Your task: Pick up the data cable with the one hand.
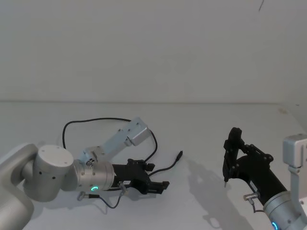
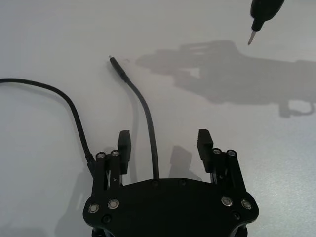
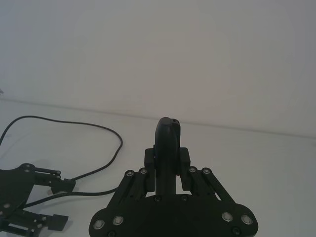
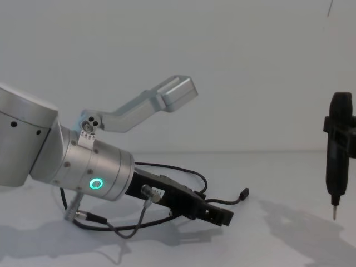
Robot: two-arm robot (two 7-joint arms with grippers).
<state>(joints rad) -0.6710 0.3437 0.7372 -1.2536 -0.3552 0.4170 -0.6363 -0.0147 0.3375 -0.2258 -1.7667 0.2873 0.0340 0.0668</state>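
I see L end effector (image 2: pixel 164 138) wide open, empty, data cable (image 2: pixel 149 126) lying btwn its fingers (image 2: pixel 124 140) on table (image 2: pixel 49 49); R end effector (image 3: pixel 167 165) clamps a pin-tip tool (image 3: pixel 167 131).

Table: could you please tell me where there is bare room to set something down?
Bare table lies between the plug and the right gripper holding a tool, and behind the cable loop toward the wall. It is crowded around the open left gripper, where the cable runs between its jaws.

Black data cable (image 2: pixel 149 129) on a white table (image 1: pixel 216 129); black left gripper (image 2: pixel 164 138), green ring (image 4: pixel 97 183).
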